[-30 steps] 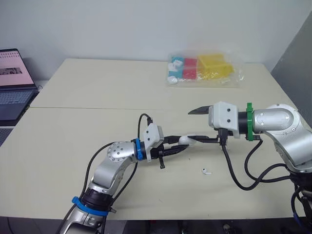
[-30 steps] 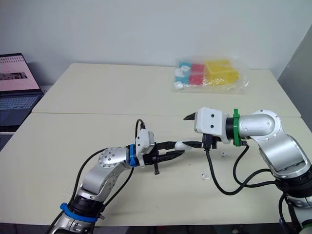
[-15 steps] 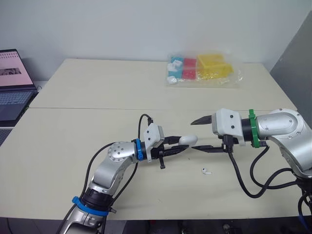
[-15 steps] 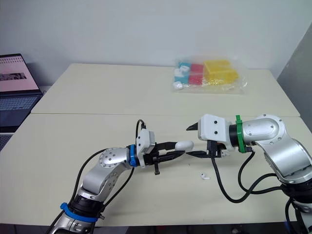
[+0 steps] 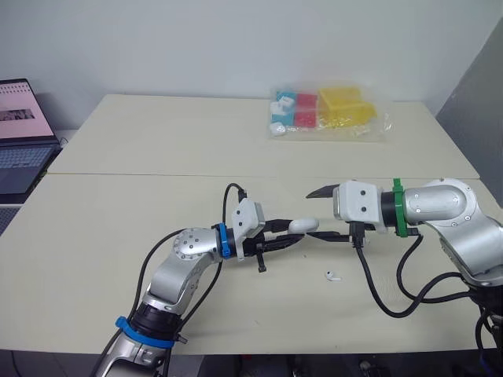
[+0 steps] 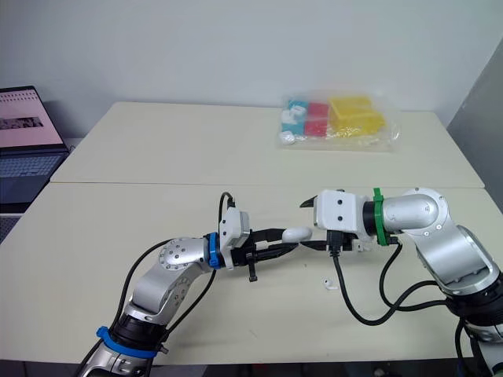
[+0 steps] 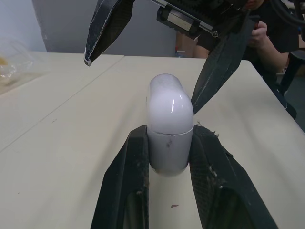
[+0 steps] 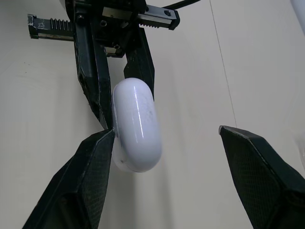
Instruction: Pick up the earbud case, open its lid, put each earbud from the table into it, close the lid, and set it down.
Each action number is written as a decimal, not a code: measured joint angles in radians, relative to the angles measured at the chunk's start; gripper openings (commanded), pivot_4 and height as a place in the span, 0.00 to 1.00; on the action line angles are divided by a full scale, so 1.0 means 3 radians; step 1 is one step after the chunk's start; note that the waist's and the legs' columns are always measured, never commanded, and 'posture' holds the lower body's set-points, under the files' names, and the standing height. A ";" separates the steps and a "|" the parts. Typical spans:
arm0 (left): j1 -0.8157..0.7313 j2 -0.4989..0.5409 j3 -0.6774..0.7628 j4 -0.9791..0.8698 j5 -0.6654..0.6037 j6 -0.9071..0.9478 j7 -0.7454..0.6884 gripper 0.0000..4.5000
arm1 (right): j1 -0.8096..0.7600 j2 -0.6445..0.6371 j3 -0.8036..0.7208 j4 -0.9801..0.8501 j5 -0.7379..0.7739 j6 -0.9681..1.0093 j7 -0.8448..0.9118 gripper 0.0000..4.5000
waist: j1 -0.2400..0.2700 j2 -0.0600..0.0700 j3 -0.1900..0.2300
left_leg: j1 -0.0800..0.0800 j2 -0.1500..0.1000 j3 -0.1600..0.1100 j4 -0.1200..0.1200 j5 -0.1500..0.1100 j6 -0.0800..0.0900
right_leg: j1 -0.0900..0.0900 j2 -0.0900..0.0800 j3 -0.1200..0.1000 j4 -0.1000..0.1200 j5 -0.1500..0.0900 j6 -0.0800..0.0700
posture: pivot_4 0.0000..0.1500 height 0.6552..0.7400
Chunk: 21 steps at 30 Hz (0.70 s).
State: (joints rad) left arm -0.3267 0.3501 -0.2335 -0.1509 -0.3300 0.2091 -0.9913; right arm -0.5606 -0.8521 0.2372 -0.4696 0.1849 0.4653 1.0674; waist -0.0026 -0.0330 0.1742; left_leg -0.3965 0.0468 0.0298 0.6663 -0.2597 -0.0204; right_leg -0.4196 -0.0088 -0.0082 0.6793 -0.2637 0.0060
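gripping the earbud case (image 5: pixel 303 226) by its lower half, the left tool (image 5: pixel 292 233) is clenched on it, one ribbed black finger on each flat side, holding it just above the bench (image 5: pixel 118 220) near the middle. the case is a smooth, glossy white pill shape with rounded ends; a thin seam runs around it just above the fingertips, and the lid above that seam is down. its domed end sticks out beyond the left tool's fingertips, toward the right tool (image 5: pixel 324 214).

the right tool is released, its two tapered black fingers spread wide either side of that domed end. one finger lies just beside the case; whether it touches cannot be told. the other is well apart from it.

two small white earbuds lie on the matte cream bench, near the case on the robot's side and under the right wrist. a black cable (image 5: pixel 385 290) loops from that wrist down across the bench just beside them.

a clear crinkled plastic bag (image 5: pixel 326 110) at the far side holds yellow, red and blue-and-white pieces. an open laptop (image 5: pixel 20 133) sits off the bench's left edge. a person (image 7: pixel 274 28) in dark clothing is beyond the bench end.
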 measured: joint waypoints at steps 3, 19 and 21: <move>0.0000 0.0008 0.0000 0.0000 0.0010 -0.0014 0.0000 0.18 | -0.0002 0.0011 0.0000 0.0008 0.0001 0.0005 0.0000 0.81 | 0.0001 0.0000 0.0000 | 0.0000 0.0000 0.0000 0.0000 0.0000 0.0000 | 0.0000 0.0000 0.0000 0.0000 0.0001 -0.0001 | 1.00 0.97; 0.0024 0.0089 -0.0138 0.0005 0.0138 -0.0230 -0.0085 0.18 | -0.0126 0.0006 -0.0135 0.0012 0.0242 0.0300 0.0004 0.81 | 0.0001 0.0000 0.0000 | -0.0001 0.0000 -0.0001 -0.0001 0.0000 0.0000 | 0.0000 -0.0001 -0.0001 -0.0001 0.0001 -0.0001 | 1.00 0.97; 0.0027 0.0088 -0.0138 0.0006 0.0138 -0.0230 -0.0080 0.18 | -0.0121 -0.0002 -0.0145 0.0007 0.0267 0.0318 0.0007 0.81 | 0.0001 0.0000 0.0000 | -0.0001 0.0000 0.0000 -0.0001 0.0000 0.0000 | 0.0000 0.0000 0.0000 -0.0001 0.0001 -0.0001 | 1.00 0.97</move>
State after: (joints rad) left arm -0.3187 0.3764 -0.2750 -0.1491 -0.2887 0.1401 -1.0152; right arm -0.5968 -0.8527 0.1937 -0.4674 0.2649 0.5607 1.0694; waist -0.0023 -0.0330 0.1742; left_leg -0.3966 0.0468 0.0298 0.6662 -0.2597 -0.0204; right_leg -0.4197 -0.0089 -0.0082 0.6790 -0.2635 0.0055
